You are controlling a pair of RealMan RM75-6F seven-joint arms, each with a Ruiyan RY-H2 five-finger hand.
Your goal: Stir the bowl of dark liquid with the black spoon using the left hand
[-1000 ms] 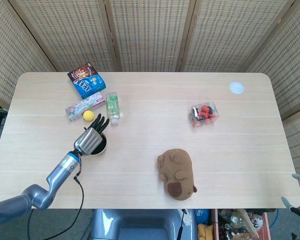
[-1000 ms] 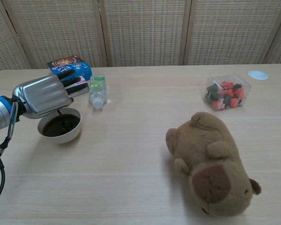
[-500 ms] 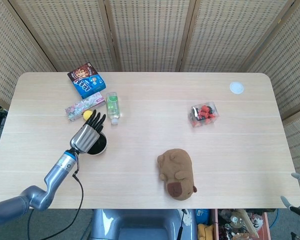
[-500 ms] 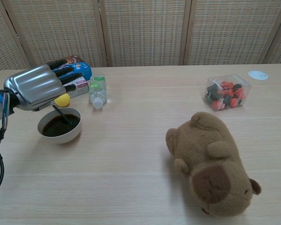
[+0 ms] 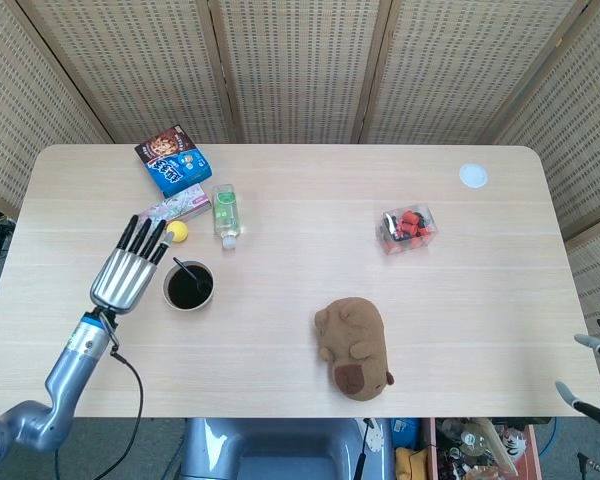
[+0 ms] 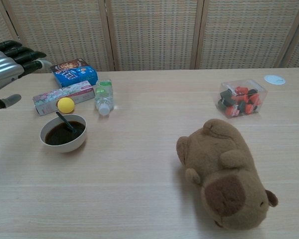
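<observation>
A white bowl [image 5: 168,297] of dark liquid stands on the left part of the table, also in the chest view [image 6: 63,146]. The black spoon [image 5: 185,270] leans in it, handle up toward the far left [image 6: 65,121], and nothing touches it. My left hand [image 5: 130,265] hovers just left of the bowl, fingers spread and empty. In the chest view the left hand [image 6: 10,63] is raised at the top left edge. Only fingertips of my right hand [image 5: 592,372] show at the bottom right edge, off the table.
Behind the bowl lie a yellow ball [image 5: 177,231], a pink packet [image 5: 170,210], a small bottle [image 5: 225,212] and a blue box [image 5: 172,160]. A brown plush [image 5: 353,347] lies near the front middle. A clear box [image 5: 408,228] and white disc [image 5: 472,176] sit right.
My left hand has let go of the spoon, risen off the bowl and moved to the left. The spoon stays leaning in the liquid.
</observation>
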